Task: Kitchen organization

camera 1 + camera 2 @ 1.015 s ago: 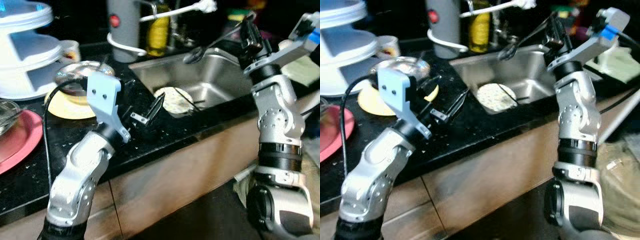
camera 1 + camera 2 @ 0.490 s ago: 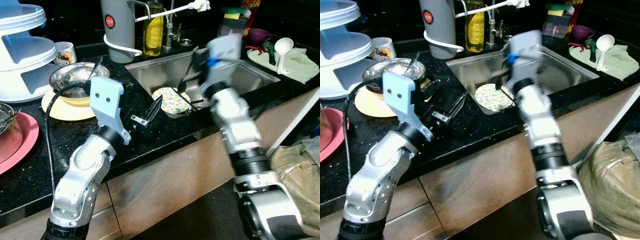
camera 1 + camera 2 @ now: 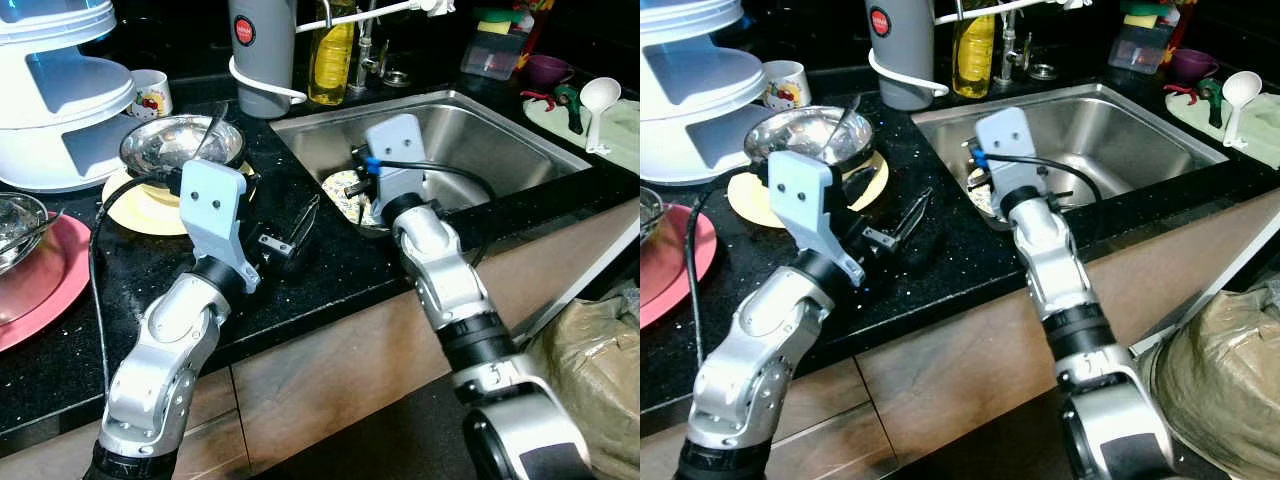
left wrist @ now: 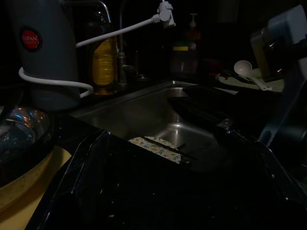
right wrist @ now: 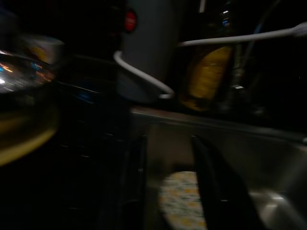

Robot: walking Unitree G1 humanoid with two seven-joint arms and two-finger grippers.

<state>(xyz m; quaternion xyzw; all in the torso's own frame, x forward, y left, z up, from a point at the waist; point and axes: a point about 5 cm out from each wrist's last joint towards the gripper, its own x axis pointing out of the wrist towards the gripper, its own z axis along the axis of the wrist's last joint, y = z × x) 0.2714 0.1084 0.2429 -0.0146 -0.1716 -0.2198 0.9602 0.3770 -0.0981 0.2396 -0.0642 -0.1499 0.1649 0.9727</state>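
A patterned plate (image 3: 338,187) lies in the steel sink (image 3: 490,150) near its left wall. My right gripper (image 3: 353,186) is held level above the sink near this plate. In the right wrist view its fingers (image 5: 211,187) stand apart, open, with the plate (image 5: 180,201) showing between them. Over the black counter (image 3: 330,270), just left of the sink, my left gripper (image 3: 300,225) hovers open and holds nothing. A thin dark utensil (image 3: 1060,195) lies in the sink beside the plate.
A steel bowl (image 3: 180,145) with a spoon sits on a yellow plate (image 3: 145,210). A pink plate (image 3: 40,295), a white tiered container (image 3: 60,90), a mug (image 3: 152,92), a grey flask (image 3: 262,50) and a yellow bottle (image 3: 332,50) line the counter. A white ladle (image 3: 600,95) lies far right.
My right arm has swung down from high over the sink's right side to lower above the sink, near the plate. The spoon it carried earlier cannot be made out now. The left arm has moved a little.
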